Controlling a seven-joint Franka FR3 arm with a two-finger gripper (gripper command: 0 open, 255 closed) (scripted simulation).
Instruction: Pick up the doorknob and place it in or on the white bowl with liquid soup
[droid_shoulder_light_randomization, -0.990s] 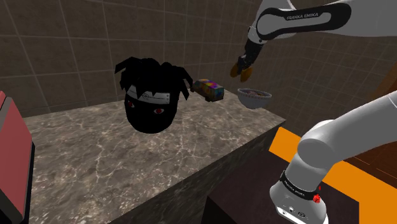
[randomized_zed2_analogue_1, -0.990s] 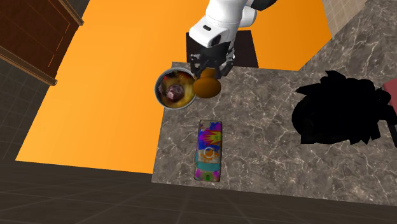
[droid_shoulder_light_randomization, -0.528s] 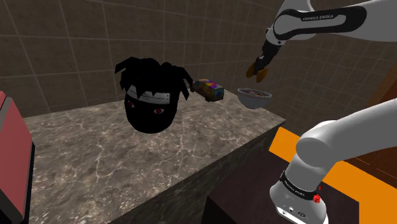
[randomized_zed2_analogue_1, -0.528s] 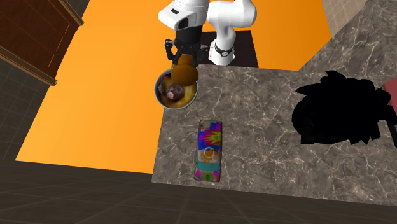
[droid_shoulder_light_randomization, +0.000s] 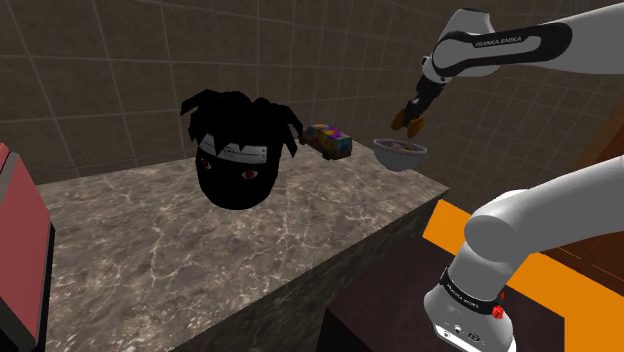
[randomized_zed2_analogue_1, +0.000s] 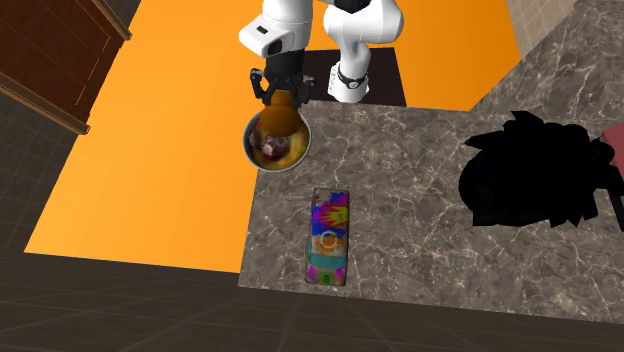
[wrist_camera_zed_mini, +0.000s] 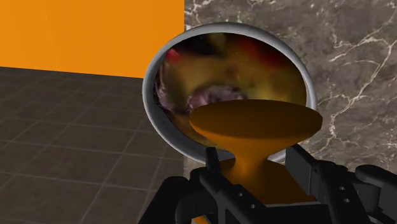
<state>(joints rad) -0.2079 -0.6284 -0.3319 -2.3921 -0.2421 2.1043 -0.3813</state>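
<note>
The orange, disc-headed doorknob hangs just above the pale, grey-rimmed bowl of yellow-and-red soup, its stem clamped between the fingers of the all-black gripper. The white arm is stretched far out, wrist angled down over the marbled stone counter's corner. Its link reads "FRANKA EMIKA".

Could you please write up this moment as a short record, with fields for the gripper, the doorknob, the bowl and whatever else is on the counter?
gripper: gripper shut on the stem of the doorknob
doorknob: orange, held above the bowl, not touching it
bowl: bowl grey-rimmed, holding yellow and red soup, at a corner of the marble counter
other things: black spiky-haired head; multicoloured box, lying flat near the bowl
task state: doorknob not yet released
</note>
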